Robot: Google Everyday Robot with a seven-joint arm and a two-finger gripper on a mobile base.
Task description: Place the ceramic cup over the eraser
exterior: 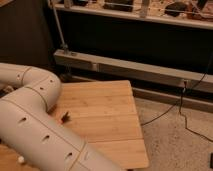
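Observation:
My white arm (35, 120) fills the left and lower part of the camera view. It bends at an elbow (45, 87) and its far segment runs out past the left edge. My gripper is out of view beyond that edge. The light-blue ceramic cup and the eraser do not show; they are hidden by the arm or out of frame. A small dark object (64, 117) lies on the wooden table (107, 115), right beside the arm. I cannot tell what it is.
The table's right edge (141, 130) drops to a speckled floor (175, 145) with black cables (186, 107). A dark shelf unit with a metal rail (130, 70) stands behind the table. A tiny pale object (20, 159) shows at the lower left by the arm.

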